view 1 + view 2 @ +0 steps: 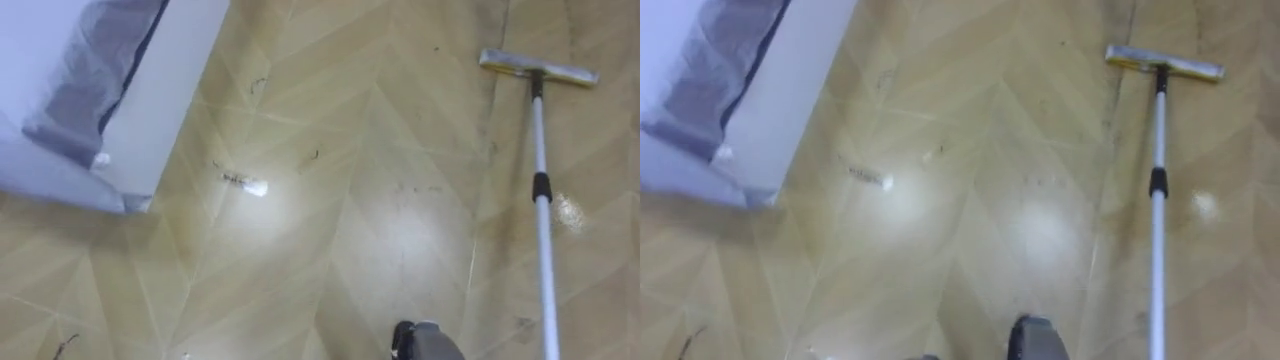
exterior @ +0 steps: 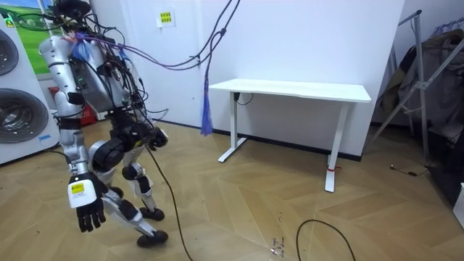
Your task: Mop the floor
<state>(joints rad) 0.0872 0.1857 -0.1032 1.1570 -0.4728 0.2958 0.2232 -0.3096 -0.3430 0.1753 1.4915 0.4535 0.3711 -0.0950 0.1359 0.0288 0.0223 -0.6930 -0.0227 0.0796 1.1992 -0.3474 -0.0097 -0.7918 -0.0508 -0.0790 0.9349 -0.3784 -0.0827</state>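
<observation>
robot hand point(image 2: 88, 210) black, slack-fingered; slim white mop point(image 1: 541, 187) on glossy parquet point(image 1: 380, 120)

White desk point(image 2: 293, 90), stacked washing machines point(image 2: 16, 94), clothes rack point(image 2: 424, 72), white box point(image 1: 160, 95)

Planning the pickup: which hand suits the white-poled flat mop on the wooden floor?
Right, probably: the white-poled flat mop lies right of centre, its pole running to the lower right, the right arm's side.

A mop point(image 1: 1157, 200) stretches across the wood floor point(image 1: 980, 240) at right, a small scrap point(image 1: 872, 179), maybe paper, well left of it.
</observation>
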